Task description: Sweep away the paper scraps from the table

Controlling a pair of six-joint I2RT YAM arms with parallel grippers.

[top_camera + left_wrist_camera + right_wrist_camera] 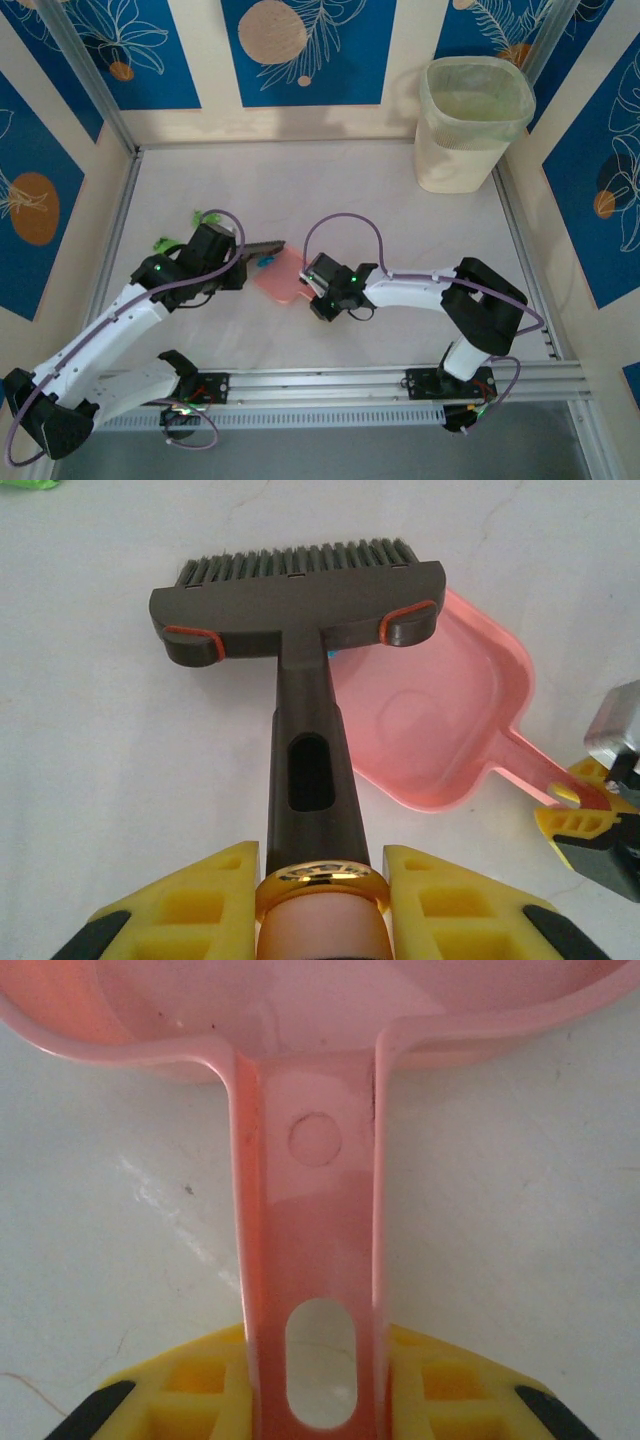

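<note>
My left gripper [320, 880] is shut on the handle of the dark brush [300, 600], whose bristles point away over the mouth of the pink dustpan [430, 730]. My right gripper [315, 1380] is shut on the dustpan's handle [310, 1220], and the pan lies flat on the table [330, 190]. From above, the brush [262, 247] and dustpan [283, 277] meet mid-table, with a cyan paper scrap [268, 260] at the pan's edge by the brush. A green paper scrap [208, 216] lies behind the left gripper [238, 266]; the left wrist view has it in its top left corner [25, 484].
A pale translucent waste bin [472, 120] stands in the far right corner. Aluminium rails run along the near edge [400, 380] and both sides. Cream walls with blue panels close in the back and sides.
</note>
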